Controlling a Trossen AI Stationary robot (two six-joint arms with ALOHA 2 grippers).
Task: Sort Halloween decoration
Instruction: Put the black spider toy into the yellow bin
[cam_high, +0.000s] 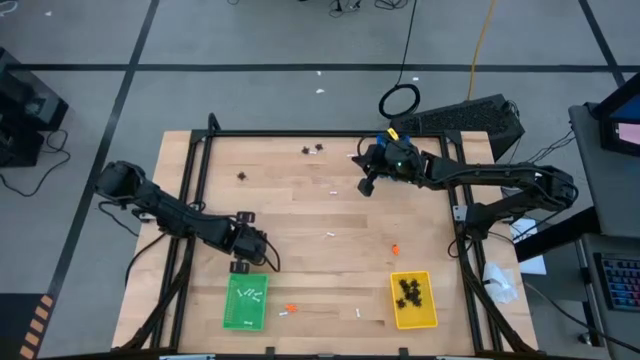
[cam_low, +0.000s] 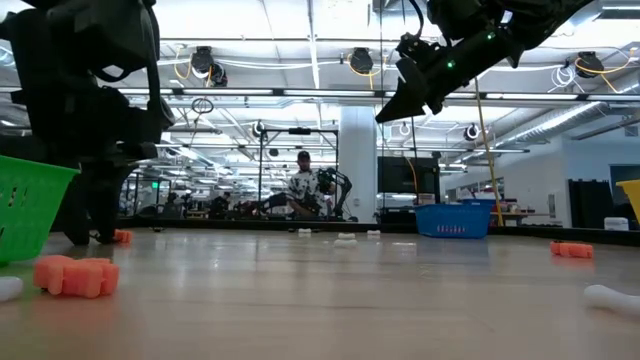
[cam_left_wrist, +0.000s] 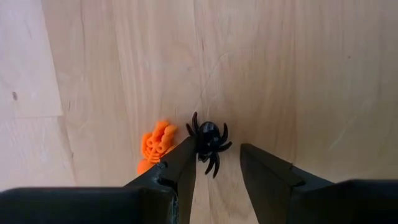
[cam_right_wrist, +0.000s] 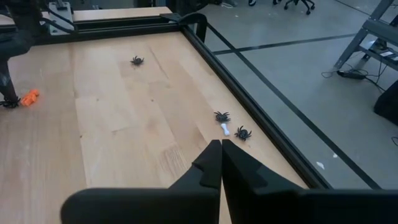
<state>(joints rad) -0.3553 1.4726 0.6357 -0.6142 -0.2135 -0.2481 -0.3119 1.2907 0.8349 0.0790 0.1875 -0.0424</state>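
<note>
- Halloween decoration pieces lie scattered over the wooden table (cam_high: 330, 215) in the high view: black spiders (cam_high: 312, 150) near the far edge, white bones (cam_high: 327, 236) around the middle, an orange lump (cam_high: 396, 247) toward the right. The green tray (cam_high: 245, 302) holds white bones, the yellow tray (cam_high: 413, 300) holds black spiders. The left gripper (cam_high: 243, 262) is low, just beyond the green tray; the right gripper (cam_high: 366, 186) hangs over the far part of the table.
- Low view: an orange piece (cam_low: 78, 275) lies in the foreground beside the green tray's wall (cam_low: 30, 205), and another orange piece (cam_low: 572, 250) lies farther right, with a white bone (cam_low: 612, 297) at the edge. A blue tray (cam_low: 452, 219) stands at the far side. A person (cam_low: 305, 187) sits in the room behind.
- Left wrist view: the left gripper's fingers (cam_left_wrist: 180, 168) stand apart, with a black spider (cam_left_wrist: 209, 141) between their tips, touching one finger; whether it is gripped, I cannot tell. An orange pumpkin-like lump (cam_left_wrist: 155, 145) lies just beside.
- Right wrist view: the right gripper (cam_right_wrist: 221, 152) is closed, fingers pressed together on nothing, above the table near two spiders (cam_right_wrist: 222, 116) and a small white bone (cam_right_wrist: 225, 129) by the frame rail.
</note>
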